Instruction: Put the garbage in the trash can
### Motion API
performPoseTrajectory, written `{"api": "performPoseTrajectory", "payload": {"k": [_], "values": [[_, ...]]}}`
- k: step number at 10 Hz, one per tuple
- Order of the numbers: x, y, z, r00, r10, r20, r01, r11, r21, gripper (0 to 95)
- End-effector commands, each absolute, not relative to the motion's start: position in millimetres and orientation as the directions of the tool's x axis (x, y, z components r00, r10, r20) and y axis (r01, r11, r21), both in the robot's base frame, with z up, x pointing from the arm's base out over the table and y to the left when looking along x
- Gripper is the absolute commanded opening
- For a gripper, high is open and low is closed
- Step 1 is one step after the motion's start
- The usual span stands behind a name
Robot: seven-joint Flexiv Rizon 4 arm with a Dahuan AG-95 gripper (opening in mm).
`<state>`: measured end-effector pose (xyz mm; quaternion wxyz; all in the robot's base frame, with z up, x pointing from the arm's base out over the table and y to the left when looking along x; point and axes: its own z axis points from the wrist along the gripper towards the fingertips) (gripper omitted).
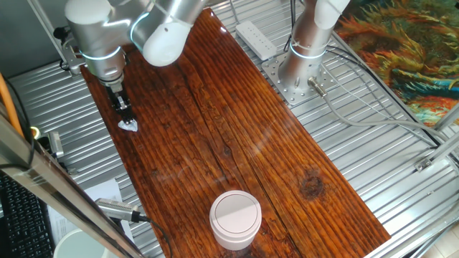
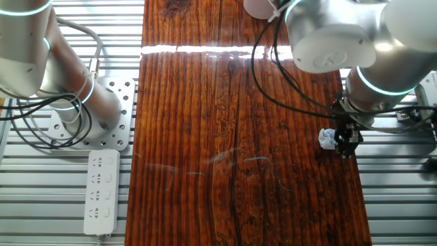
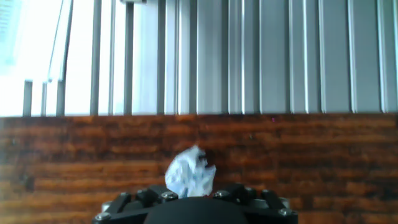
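The gripper (image 1: pixel 126 115) stands low over the left edge of the wooden table (image 1: pixel 237 136) in one fixed view, its black fingers right at the garbage (image 1: pixel 129 126); whether the jaws are parted or clamped on the wad cannot be told from any view. The garbage, a small crumpled white wad, appears to rest on the wood, just beside the fingertips. The trash can (image 1: pixel 235 218), lid shut, stands upright at the near end of the table, well apart from the wad.

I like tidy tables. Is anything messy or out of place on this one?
Only the garbage, a crumpled paper wad near the wooden table's edge, right by the gripper. The trash can stands upright at the near end, lid flat.
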<state>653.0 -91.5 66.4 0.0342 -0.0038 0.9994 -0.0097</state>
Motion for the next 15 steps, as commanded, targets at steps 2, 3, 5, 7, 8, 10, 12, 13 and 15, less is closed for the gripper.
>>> {"api": "performPoseTrajectory", "payload": {"k": [2,3,5,7,8,10,12,13,15], "values": [[656.3,-92.2,55.9,-0.997,-0.01,-0.081,-0.009,1.0,-0.011,76.0],[656.6,-92.5,53.8,-0.997,-0.013,-0.081,-0.012,1.0,-0.012,76.0],[657.6,-90.7,46.6,-0.996,-0.016,-0.09,-0.015,1.0,-0.011,76.0],[657.9,-90.7,40.8,-0.996,-0.021,-0.091,-0.02,1.0,-0.012,76.0],[658.0,-90.4,38.5,-0.996,-0.021,-0.092,-0.02,1.0,-0.013,76.0],[658.0,-87.5,34.3,-0.995,-0.022,-0.093,-0.021,1.0,-0.013,76.0],[657.9,-86.6,30.5,-0.995,-0.027,-0.093,-0.026,1.0,-0.014,76.0],[657.9,-86.8,29.4,-0.996,-0.028,-0.09,-0.027,1.0,-0.014,76.0],[657.8,-86.9,28.9,-0.996,-0.019,-0.087,-0.018,1.0,-0.013,57.0]]}}
